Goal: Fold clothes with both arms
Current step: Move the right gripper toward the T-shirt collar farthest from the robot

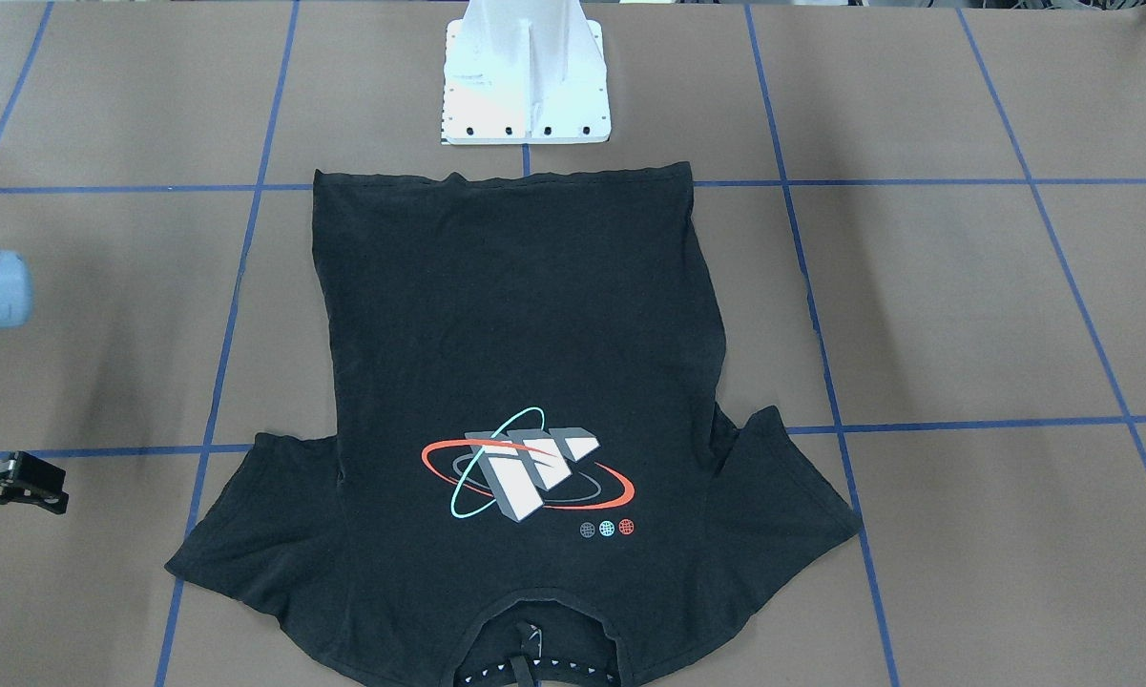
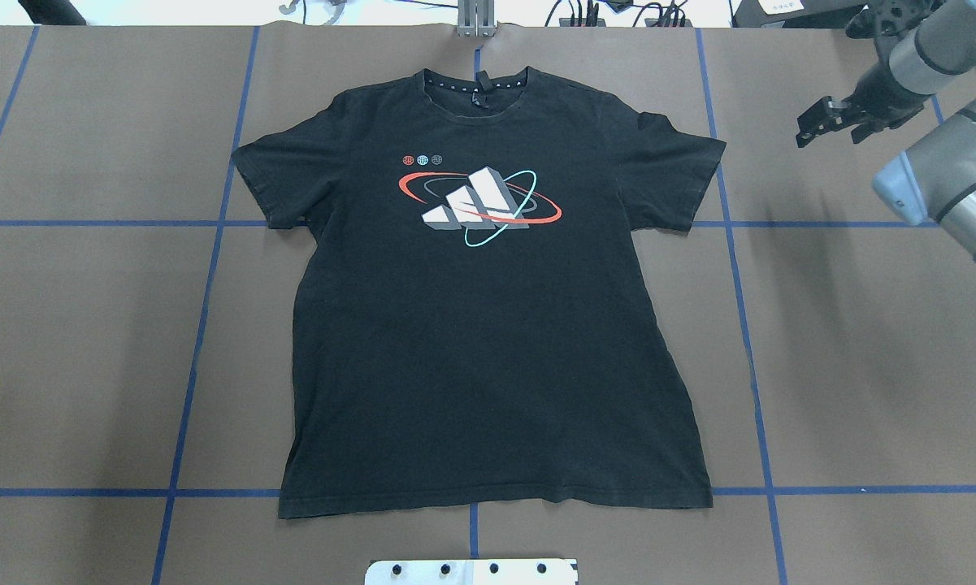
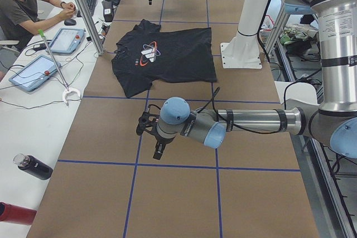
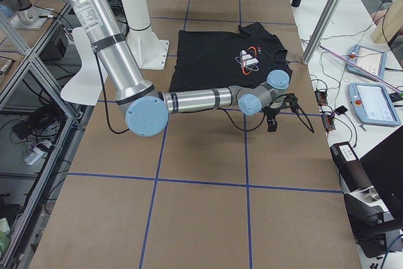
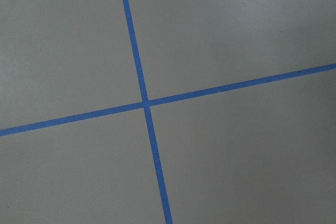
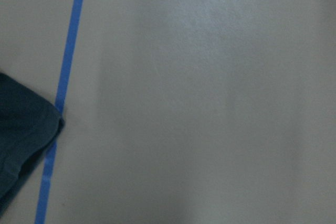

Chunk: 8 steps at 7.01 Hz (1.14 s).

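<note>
Overhead exterior: right gripper (image 2: pixel 809 126) parted, empty, left gripper (image 3: pixel 149 136) impossible to judge; risk of dragging flat T-shirt (image 2: pixel 488 349) askew by uneven pinching.

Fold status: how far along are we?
Done: nothing folded; the T-shirt lies flat, graphic up, sleeves out. In hand: nothing; the right gripper and left gripper are both off the cloth, over bare table. Left: every fold.

Overhead + front cams: steep down, opposite sides, both on T-shirt (image 2: pixel 488 366) | side cams: along bench (image 3: pixel 178 204) from either end | wrist cams: close on bench top
</note>
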{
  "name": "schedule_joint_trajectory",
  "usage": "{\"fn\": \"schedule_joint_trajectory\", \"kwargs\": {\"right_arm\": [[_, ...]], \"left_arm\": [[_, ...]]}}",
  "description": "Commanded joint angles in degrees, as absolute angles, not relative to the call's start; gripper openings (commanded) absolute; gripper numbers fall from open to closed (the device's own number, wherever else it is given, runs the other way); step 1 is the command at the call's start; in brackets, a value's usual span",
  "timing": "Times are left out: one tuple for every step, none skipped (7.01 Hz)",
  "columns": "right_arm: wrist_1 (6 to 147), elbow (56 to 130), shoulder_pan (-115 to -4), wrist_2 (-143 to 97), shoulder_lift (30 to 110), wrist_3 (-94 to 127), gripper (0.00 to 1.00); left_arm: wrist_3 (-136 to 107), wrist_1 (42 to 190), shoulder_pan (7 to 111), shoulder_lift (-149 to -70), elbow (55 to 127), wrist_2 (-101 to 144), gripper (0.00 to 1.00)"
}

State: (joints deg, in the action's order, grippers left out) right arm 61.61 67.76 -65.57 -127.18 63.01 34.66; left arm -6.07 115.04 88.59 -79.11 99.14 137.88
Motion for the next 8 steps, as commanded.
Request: {"fn": "schedule_joint_trajectory", "kwargs": {"right_arm": [[50.0, 63.5, -61.9, -123.8, 60.8, 44.0, 0.87], [43.0, 61.0, -61.7, -123.6, 60.8, 43.9, 0.83], [35.8, 57.9, -60.5, -122.2, 60.7, 43.9, 0.77], [35.0, 57.7, -58.7, -118.9, 59.4, 43.9, 0.70], [35.0, 57.7, -58.0, -117.8, 58.5, 43.9, 0.69], [35.2, 56.5, -57.9, -117.7, 57.4, 43.9, 0.68], [35.1, 54.8, -58.0, -117.7, 56.4, 43.9, 0.67], [35.2, 54.6, -57.9, -117.6, 56.3, 44.0, 0.66]], "left_arm": [[-6.1, 115.0, 88.6, -79.1, 99.1, 137.9, 1.00], [-6.1, 115.0, 88.6, -79.1, 99.1, 137.9, 1.00], [-6.1, 115.0, 88.6, -79.1, 99.1, 137.9, 1.00], [-6.1, 115.0, 88.6, -79.1, 99.1, 137.9, 1.00], [-6.1, 115.0, 88.6, -79.1, 99.1, 137.9, 1.00], [-6.1, 115.0, 88.6, -79.0, 99.1, 137.9, 1.00], [-6.1, 115.0, 88.6, -79.0, 99.1, 137.9, 1.00], [-6.1, 115.0, 88.6, -79.0, 99.1, 137.9, 1.00]]}}
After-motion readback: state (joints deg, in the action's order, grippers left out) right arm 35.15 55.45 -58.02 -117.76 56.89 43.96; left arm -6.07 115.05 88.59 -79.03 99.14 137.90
